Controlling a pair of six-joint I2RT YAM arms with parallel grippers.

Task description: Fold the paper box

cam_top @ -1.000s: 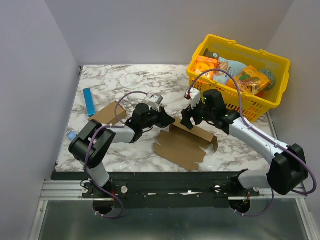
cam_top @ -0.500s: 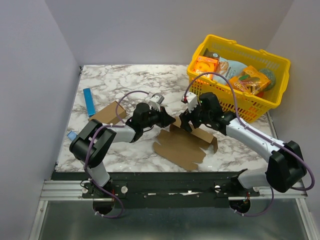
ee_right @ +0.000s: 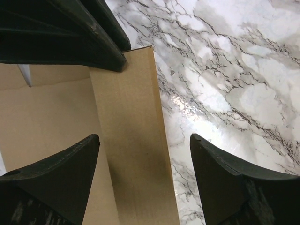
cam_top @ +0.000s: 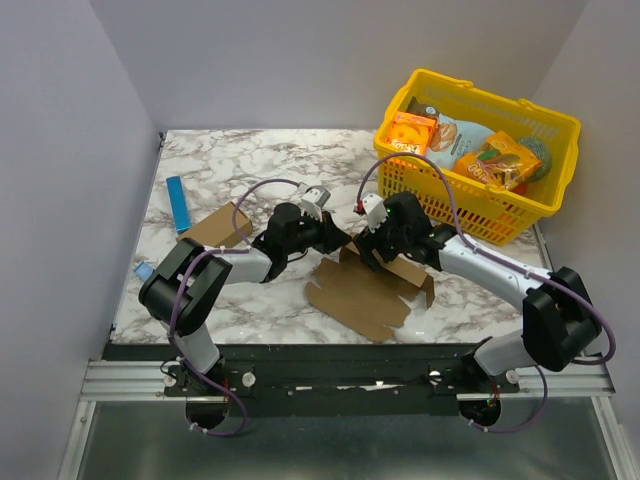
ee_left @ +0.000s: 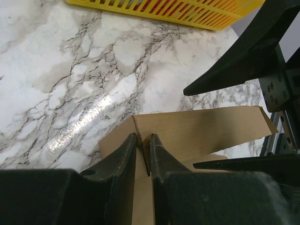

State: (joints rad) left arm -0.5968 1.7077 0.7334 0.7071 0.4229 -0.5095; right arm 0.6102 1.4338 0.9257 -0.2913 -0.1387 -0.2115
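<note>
- Paper box point(cam_top: 362, 292) lies flat on the table point(cam_top: 250, 165), front middle, with its far flap raised.
- Left gripper point(ee_left: 143, 137) narrow, pinching that flap's edge.
- Right gripper point(ee_right: 144, 137) wide — straddling the flap, not gripping.

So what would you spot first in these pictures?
Probably the bright yellow plastic basket at the far right, holding orange snack packs. Then the brown cardboard sheet in the middle, where the left tool pinches its raised flap and the right tool hangs open around it.
</note>
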